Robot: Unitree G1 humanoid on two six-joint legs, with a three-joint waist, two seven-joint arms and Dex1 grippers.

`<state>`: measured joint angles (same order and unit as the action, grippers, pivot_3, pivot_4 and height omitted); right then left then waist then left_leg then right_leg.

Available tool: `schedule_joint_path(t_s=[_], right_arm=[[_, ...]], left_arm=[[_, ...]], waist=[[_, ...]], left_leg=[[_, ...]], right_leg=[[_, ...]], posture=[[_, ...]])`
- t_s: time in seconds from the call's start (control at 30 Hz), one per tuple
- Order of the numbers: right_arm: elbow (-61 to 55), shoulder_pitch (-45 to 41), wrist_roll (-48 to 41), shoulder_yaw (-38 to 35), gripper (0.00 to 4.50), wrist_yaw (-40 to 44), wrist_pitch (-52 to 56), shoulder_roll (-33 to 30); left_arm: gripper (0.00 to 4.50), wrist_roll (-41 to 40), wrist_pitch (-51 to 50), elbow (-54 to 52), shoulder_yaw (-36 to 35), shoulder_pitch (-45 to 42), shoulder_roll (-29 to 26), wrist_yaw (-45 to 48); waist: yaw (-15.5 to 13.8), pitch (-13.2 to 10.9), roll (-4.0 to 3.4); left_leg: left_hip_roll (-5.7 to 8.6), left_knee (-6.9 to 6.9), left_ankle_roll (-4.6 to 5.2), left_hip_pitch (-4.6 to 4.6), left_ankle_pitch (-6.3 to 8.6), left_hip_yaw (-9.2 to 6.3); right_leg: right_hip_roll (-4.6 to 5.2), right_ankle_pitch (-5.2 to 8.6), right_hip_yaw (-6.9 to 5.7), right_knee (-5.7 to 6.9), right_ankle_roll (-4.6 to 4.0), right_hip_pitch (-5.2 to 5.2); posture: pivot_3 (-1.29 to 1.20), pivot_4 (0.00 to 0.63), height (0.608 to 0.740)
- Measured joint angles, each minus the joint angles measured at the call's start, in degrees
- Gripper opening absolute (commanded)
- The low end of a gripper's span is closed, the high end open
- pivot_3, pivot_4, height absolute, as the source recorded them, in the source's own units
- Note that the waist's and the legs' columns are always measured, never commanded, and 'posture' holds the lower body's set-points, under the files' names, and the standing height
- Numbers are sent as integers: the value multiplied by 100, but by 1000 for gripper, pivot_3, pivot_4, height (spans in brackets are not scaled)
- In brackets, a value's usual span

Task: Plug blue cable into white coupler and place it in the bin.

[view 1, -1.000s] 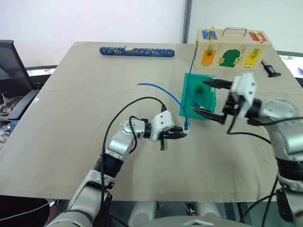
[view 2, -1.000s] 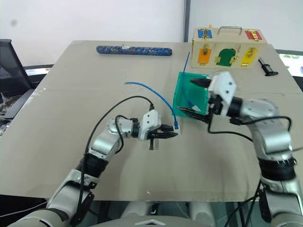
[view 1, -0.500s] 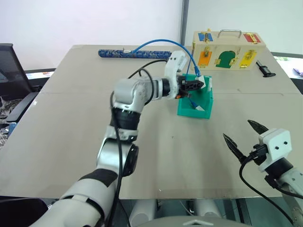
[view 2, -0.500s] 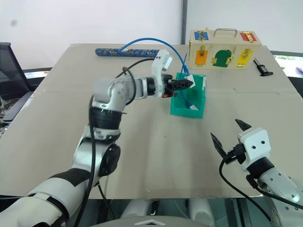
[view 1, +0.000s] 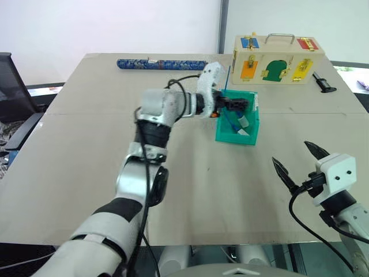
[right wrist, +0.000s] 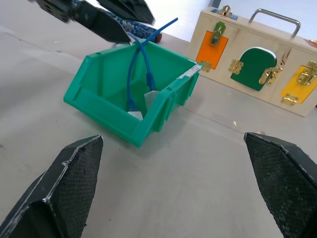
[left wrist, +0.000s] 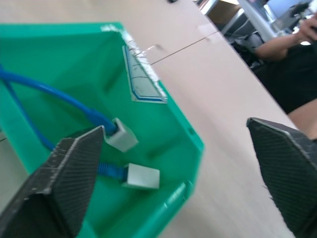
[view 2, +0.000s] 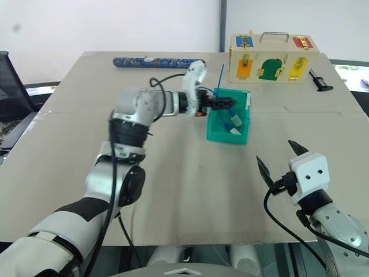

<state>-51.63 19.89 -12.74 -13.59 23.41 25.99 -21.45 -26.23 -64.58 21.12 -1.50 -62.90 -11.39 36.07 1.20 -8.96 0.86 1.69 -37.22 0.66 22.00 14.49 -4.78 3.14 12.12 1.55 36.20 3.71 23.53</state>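
The teal bin (view 1: pixel 236 138) stands right of the table's middle. Inside it lies the blue cable (left wrist: pixel 54 91), one end running into the white coupler (left wrist: pixel 121 135) on the bin floor; a second white coupler (left wrist: pixel 142 176) lies beside it on another blue cable. Part of the cable sticks up over the back rim (right wrist: pixel 148 34). My left gripper (view 1: pixel 245 105) hovers level over the bin's top, open, with nothing between its fingers. My right gripper (view 1: pixel 290 152) is open and empty, low at the front right, well clear of the bin.
A wooden box with coloured latched doors (view 1: pixel 279 60) stands behind the bin. A dark blue patterned roll (view 1: pixel 161 64) lies at the table's far edge, and a black tool (view 1: pixel 324 83) right of the box. A seated person (left wrist: pixel 292 64) is beyond the table.
My left gripper carried the cable and coupler up from the table to the bin, then opened; the cable dropped in. My right arm drew back from the bin to the front right.
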Motion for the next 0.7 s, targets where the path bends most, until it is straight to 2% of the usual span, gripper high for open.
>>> schedule_joint_path(t_s=[0.03, 0.1, 0.17, 0.23, 0.27, 0.5, 0.7], right_arm=[[11, -13, -33, -11, 4500, 3, 0, -6], [95, -131, -184, -86, 4500, 55, -8, -58], [187, -219, -245, -96, 4500, 129, -33, -98], [374, -292, -346, -156, 4500, 272, -168, -242], [634, -279, -386, -304, 4500, 394, -241, -344], [1307, 1, -651, -750, 4500, 1197, -680, -949], [2255, 206, -839, -1228, 4500, 2085, -1093, -1574]], left_arm=[[4464, -49, -16, -400, -1, 215, -157, 50], [4464, -138, 618, -1677, -61, 1200, -496, 325], [4464, -172, 889, -2042, -32, 1561, -765, 608], [4464, -301, 1553, -2589, -186, 2321, -1187, 1152], [4464, -342, 1992, -2681, -413, 2958, -1385, 1469], [4464, -191, 3220, -3089, -765, 4703, -2266, 1972], [4464, -278, 3486, -3596, -1254, 6029, -2701, 2115]], waist=[[1, 0, 0], [-28, 0, -1], [-99, -3, 5], [-35, 5, -8], [-27, 5, -7], [-100, -3, 3], [-88, -4, 5]], left_leg=[[-4, 1, -1, -2, 0, 0], [-20, 0, -9, -4, -5, 4], [-14, -8, -26, 4, -15, 0], [-19, 7, -8, -16, -4, 27], [-21, 10, -6, -19, -3, 34], [-25, 1, -1, -4, -1, 35], [-31, 1, 6, -12, 3, 35]], right_leg=[[0, -3, 2, 3, -5, 0], [3, -8, 6, 3, -13, 0], [3, -8, -7, 0, -13, -2], [7, -7, 20, -1, -16, -6], [6, -7, 26, -2, -16, -5], [8, 4, 10, -12, -37, -5], [10, 5, 10, -21, -37, -15]], posture=[[0, 150, 738], [0, 150, 738], [0, 150, 738], [0, 150, 738], [0, 150, 738], [0, 150, 738], [0, 150, 738]])
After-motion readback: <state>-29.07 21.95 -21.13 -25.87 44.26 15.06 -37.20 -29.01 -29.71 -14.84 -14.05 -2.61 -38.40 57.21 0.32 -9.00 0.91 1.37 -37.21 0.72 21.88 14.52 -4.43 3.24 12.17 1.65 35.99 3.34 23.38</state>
